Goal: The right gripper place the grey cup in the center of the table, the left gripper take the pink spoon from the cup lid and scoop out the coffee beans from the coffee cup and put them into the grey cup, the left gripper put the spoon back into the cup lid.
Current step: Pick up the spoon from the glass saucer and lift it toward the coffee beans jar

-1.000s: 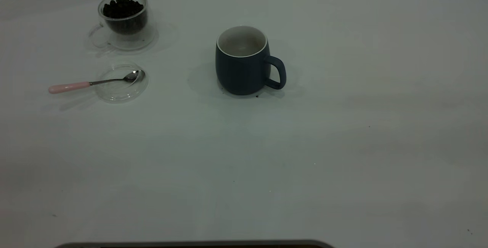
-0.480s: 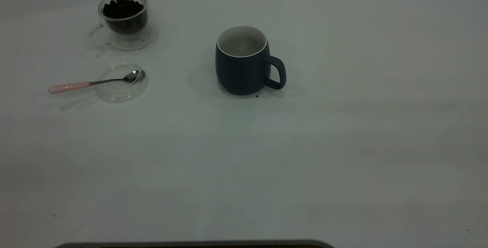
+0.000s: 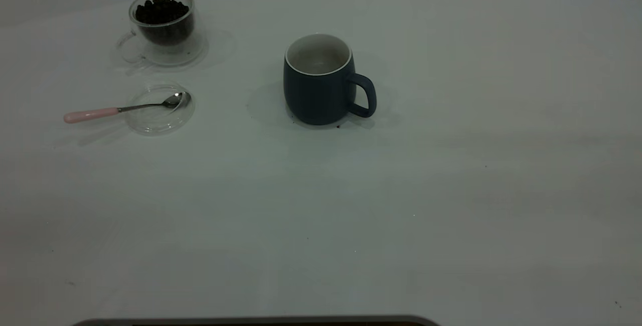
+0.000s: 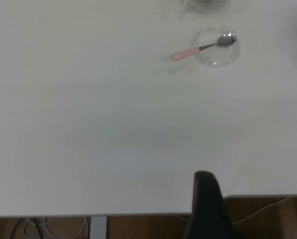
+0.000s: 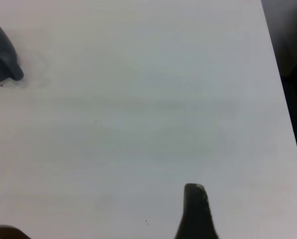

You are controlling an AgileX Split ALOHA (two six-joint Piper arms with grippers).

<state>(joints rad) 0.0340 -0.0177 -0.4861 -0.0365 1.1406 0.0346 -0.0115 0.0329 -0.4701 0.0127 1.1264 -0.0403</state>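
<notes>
Waiting by the table (image 3: 451, 190) edge, both arms' grippers open, grey cup (image 3: 319, 83) already central, so the left gripper (image 4: 206, 199) should pinch the pink spoon (image 3: 120, 109) by its handle overhanging the cup lid (image 3: 159, 121).

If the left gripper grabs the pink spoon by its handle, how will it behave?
Probably stiff and light. The pink spoon lies propped on the cup lid rim, handle overhanging the table, so pressing down may pivot it. The glass lid could slide or tip.
</notes>
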